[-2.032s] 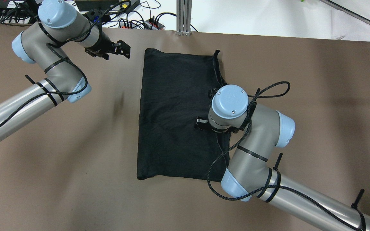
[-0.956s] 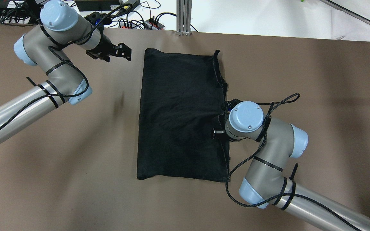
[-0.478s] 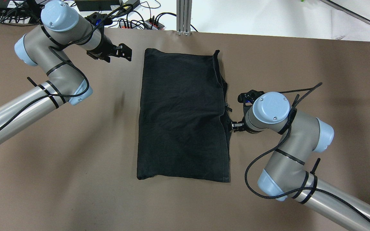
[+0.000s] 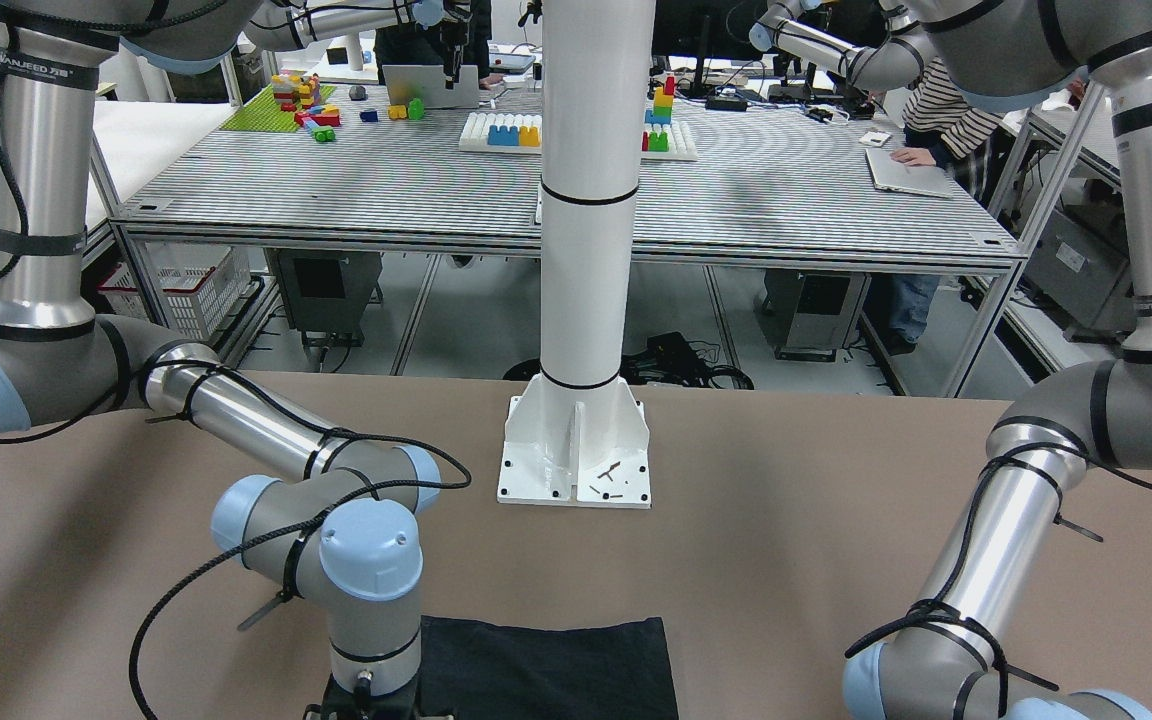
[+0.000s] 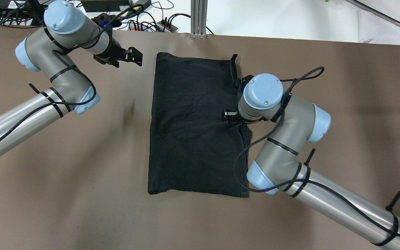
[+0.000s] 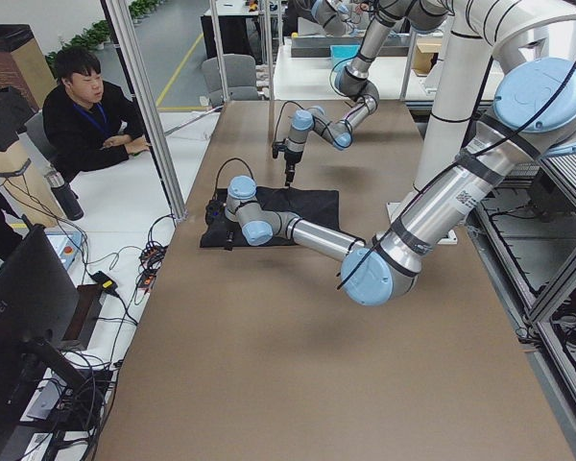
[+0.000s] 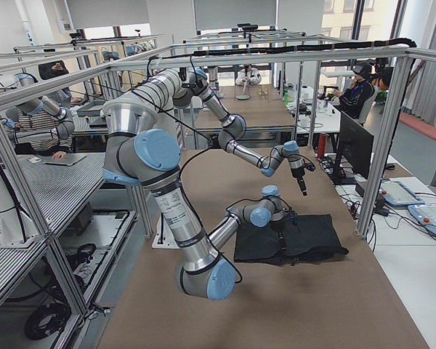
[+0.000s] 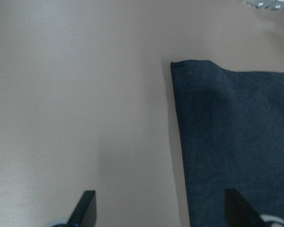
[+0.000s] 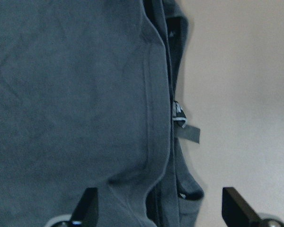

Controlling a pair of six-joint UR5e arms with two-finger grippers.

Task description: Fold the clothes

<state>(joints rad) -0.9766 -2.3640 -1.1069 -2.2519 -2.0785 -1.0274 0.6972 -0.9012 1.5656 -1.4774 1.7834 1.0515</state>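
The right gripper (image 5: pixel 230 117), which half a second ago hung over bare surface off the cloth's right side, has swung back inward and up. It now sits over the right hem of the black matte fabric garment (image 5: pixel 193 125), just right of centre in the overhead view. Its fingers are spread wide, with the layered hem and a small white-printed tag (image 9: pixel 180 111) beneath them and nothing pinched. This looks like lining up for a fresh hold on that edge, with no fold begun yet. The garment lies flat as a tall rectangle mid-frame on the brown table (image 5: pixel 64 173). The left gripper (image 5: pixel 134 57) stays at upper left, also spread, just beside the cloth's top-left corner. The only container is a white slatted crate (image 4: pixel 176 290) under the far bench, at the left of the front-facing view; its contents are too small to tell.
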